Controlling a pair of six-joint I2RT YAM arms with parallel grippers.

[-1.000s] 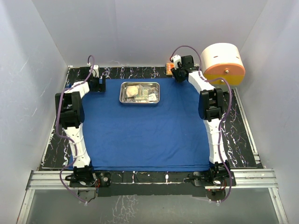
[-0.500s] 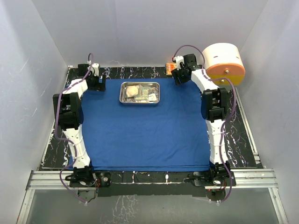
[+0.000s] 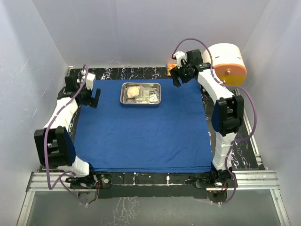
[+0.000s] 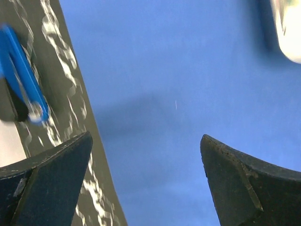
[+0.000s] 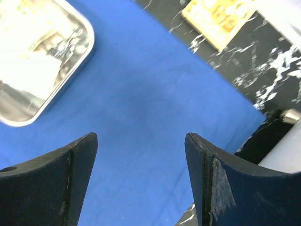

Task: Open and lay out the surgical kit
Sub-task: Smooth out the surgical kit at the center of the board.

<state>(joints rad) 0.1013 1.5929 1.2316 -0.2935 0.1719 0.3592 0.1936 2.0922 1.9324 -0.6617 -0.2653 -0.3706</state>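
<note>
Both jaws apart over drape

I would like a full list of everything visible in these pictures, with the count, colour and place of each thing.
royal-blue cloth drape: one, blue, spread flat over the middle of the table
shiny rectangular steel tray: one, silver, on the drape's far middle
tray contents: count unclear, pale packets and metal pieces, inside the tray
small orange box: one, orange, on the table beyond the drape's far right corner
big cream-and-orange cylinder: one, far right, by the wall
black marbled table: one, black with white veins, under everything
blurred blue strip: one, on the table left of the drape, too blurred to name
left gripper: one, black, open, over the drape's left edge
right gripper: one, black, open, over the drape's far right corner
</note>
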